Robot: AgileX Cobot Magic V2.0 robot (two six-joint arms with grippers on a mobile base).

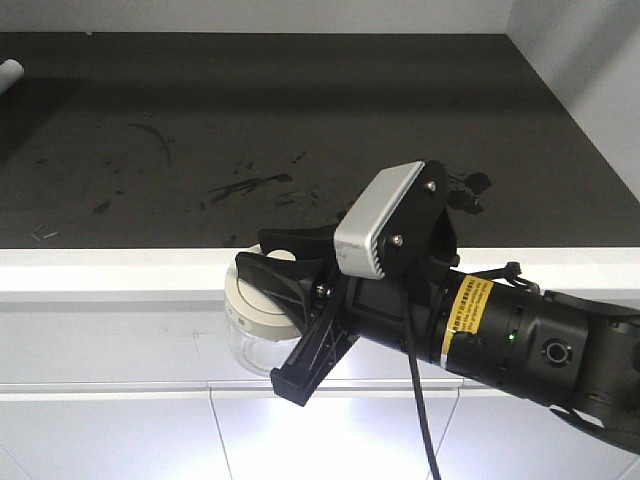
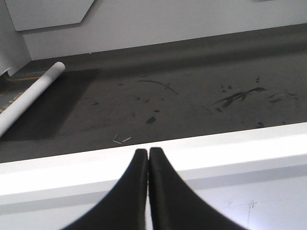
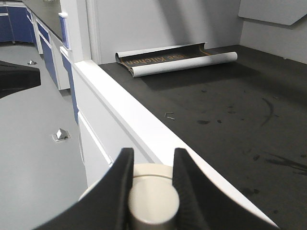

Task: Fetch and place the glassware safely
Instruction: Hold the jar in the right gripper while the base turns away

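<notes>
**Rt gripper [image 1: 262, 268] clamped on the knob [image 3: 153, 201] of the jar [image 1: 247, 350], which hangs just off the counter's white front edge [image 1: 120, 270].**

Placing step, by my read. The jar looks low vs the dark counter top [image 1: 300, 120], so lift first and clear the lip w/ margin. Then go fwd, lower slow & level, and let go only once the base is down. Grip looks to be on the knob alone, so the lid [image 1: 250, 305] could pull off the glass: no jerks, no tilt. Left gripper [image 2: 147, 191] pinched closed on nothing, over the same edge, best kept clear.

Hard to see: the glass washes out vs the white front, and the base is partly behind the gripper's own body. Label & contents unreadable. Rt wrist view shows the lid only, so clearance under the jar is unknown. Paper roll [image 3: 177, 60] at the back, well apart.
</notes>
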